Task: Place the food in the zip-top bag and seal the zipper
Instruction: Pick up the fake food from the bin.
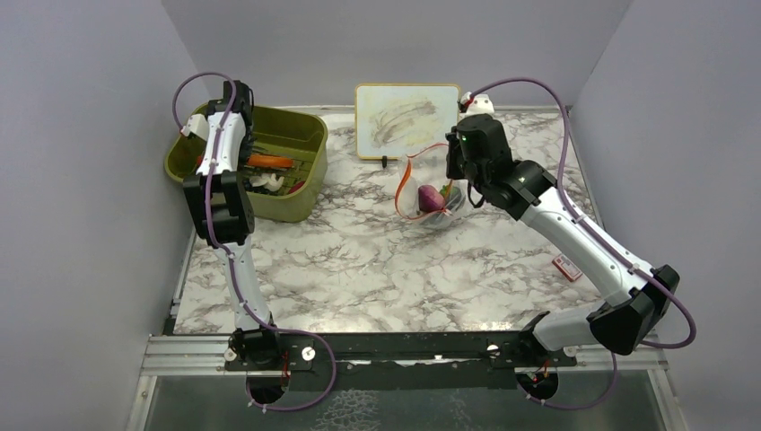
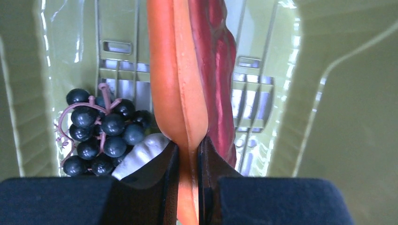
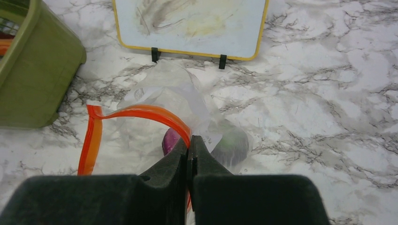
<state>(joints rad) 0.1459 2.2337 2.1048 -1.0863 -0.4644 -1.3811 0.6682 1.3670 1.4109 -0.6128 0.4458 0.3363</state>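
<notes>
Two grips engaged. Top: hot dog point(image 1: 269, 162) in the olive bin point(image 1: 292, 113), zip-top bag point(image 1: 438, 199) mid-table, well apart. Left wrist: left gripper point(image 2: 188, 146) pinches the long orange piece across its width, grapes point(image 2: 101, 133) beside; lift straight and slow, it may swing. Right wrist: right gripper point(image 3: 190, 143) clamped on the zipper point(image 3: 138, 112), purple piece point(image 3: 170, 139) seemingly inside; hold the mouth wide
</notes>
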